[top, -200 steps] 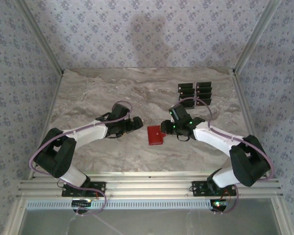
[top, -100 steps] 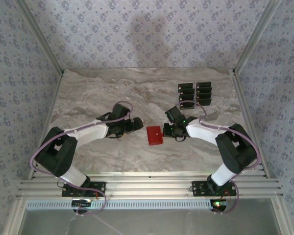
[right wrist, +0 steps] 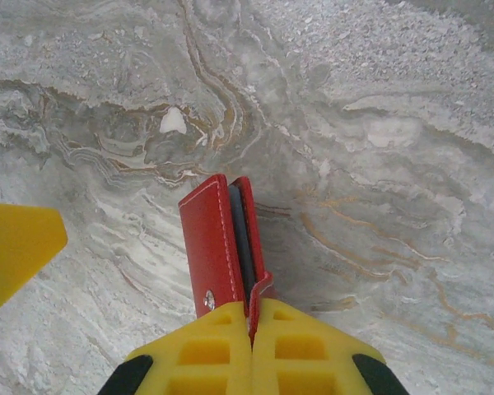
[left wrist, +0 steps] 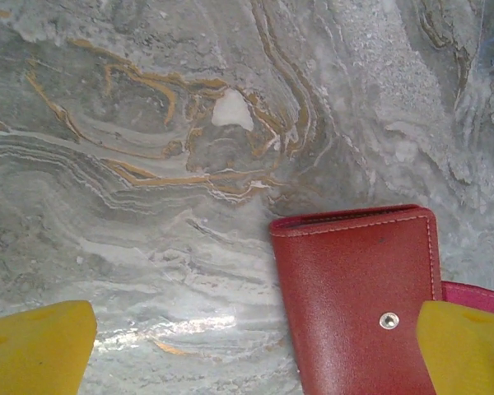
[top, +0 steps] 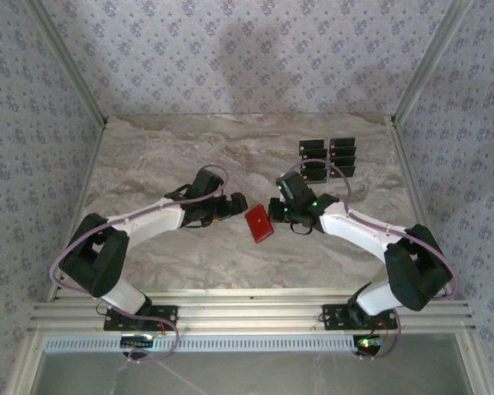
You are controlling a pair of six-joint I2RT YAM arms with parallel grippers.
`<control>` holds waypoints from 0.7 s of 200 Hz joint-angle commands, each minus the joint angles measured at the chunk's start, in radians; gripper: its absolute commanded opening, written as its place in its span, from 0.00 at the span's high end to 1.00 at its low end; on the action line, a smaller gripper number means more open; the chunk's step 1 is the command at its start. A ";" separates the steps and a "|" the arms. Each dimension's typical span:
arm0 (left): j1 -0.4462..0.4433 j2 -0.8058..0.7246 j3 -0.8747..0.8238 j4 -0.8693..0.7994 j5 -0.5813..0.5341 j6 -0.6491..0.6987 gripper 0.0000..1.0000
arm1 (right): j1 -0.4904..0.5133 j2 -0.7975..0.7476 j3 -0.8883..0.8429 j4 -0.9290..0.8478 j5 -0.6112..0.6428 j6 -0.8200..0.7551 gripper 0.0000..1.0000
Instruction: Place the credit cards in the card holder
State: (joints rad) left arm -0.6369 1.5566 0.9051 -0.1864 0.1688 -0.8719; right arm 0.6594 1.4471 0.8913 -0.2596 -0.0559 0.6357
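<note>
Now the red wallet (top: 259, 224) sits mid-table between the two arms, folded shut. Its long axis runs on a diagonal, far end toward the left and near end toward the right. The right claw (top: 273, 211) is pressed together on the snap-tab edge. From its wrist the wallet appears edge-on, pointing straight away from the fingers (right wrist: 206, 350). The left claw (top: 239, 204) is spread wide just beside the wallet's other side. Half a second ago the wallet lay squarer to the table (top: 165, 156) and ungripped — since then it has turned and the left claw has come closer. The black cards (top: 328, 158) lie in two columns close side by side, at the far right.
</note>
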 commanded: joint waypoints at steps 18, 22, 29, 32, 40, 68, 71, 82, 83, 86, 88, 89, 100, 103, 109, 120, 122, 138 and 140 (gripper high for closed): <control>-0.016 0.025 0.035 0.005 0.022 0.005 0.00 | 0.009 -0.009 0.031 -0.020 0.003 0.027 1.00; -0.016 0.026 0.036 0.008 0.024 0.003 0.00 | 0.011 -0.011 0.031 -0.020 0.002 0.028 1.00; -0.019 0.030 0.038 0.012 0.027 0.002 0.00 | 0.013 -0.014 0.031 -0.018 0.002 0.029 1.00; -0.020 0.030 0.039 0.014 0.027 0.001 0.00 | 0.014 -0.016 0.031 -0.018 0.002 0.031 1.00; -0.024 0.032 0.044 0.016 0.029 -0.001 0.00 | 0.015 -0.021 0.032 -0.020 0.001 0.034 1.00; -0.035 0.039 0.057 0.021 0.032 -0.007 0.00 | 0.021 -0.040 0.041 -0.027 0.002 0.037 1.00; -0.036 0.039 0.058 0.022 0.033 -0.008 0.00 | 0.020 -0.042 0.041 -0.029 0.003 0.037 1.00; -0.040 0.041 0.058 0.029 0.033 -0.014 0.00 | 0.022 -0.046 0.045 -0.032 0.005 0.036 1.00; -0.040 0.041 0.058 0.029 0.033 -0.014 0.00 | 0.022 -0.046 0.046 -0.033 0.004 0.036 1.00; -0.041 0.041 0.058 0.031 0.033 -0.016 0.00 | 0.022 -0.047 0.046 -0.033 0.005 0.036 1.00; -0.041 0.042 0.058 0.033 0.034 -0.017 0.00 | 0.023 -0.047 0.046 -0.033 0.005 0.036 1.00; -0.042 0.043 0.058 0.034 0.034 -0.018 0.00 | 0.023 -0.047 0.046 -0.033 0.005 0.036 1.00; -0.046 0.046 0.059 0.042 0.038 -0.024 0.00 | 0.024 -0.050 0.046 -0.033 0.007 0.037 1.00; -0.047 0.047 0.059 0.045 0.038 -0.025 0.00 | 0.024 -0.050 0.047 -0.033 0.006 0.038 1.00; -0.049 0.051 0.059 0.049 0.039 -0.028 0.00 | 0.023 -0.052 0.045 -0.032 0.005 0.040 1.00; -0.055 0.059 0.064 0.053 0.040 -0.031 0.00 | 0.025 -0.056 0.042 -0.027 0.004 0.044 1.00; -0.057 0.059 0.065 0.055 0.041 -0.032 0.00 | 0.025 -0.058 0.042 -0.026 0.004 0.044 1.00; -0.064 0.072 0.072 0.059 0.039 -0.035 0.00 | 0.025 -0.057 0.042 -0.029 0.006 0.044 1.00; -0.065 0.072 0.072 0.059 0.039 -0.037 0.00 | 0.025 -0.057 0.042 -0.029 0.007 0.043 1.00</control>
State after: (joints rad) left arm -0.6857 1.6016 0.9447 -0.1520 0.1951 -0.8928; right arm 0.6781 1.4113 0.9081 -0.2661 -0.0559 0.6655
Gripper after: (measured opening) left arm 0.997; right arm 0.057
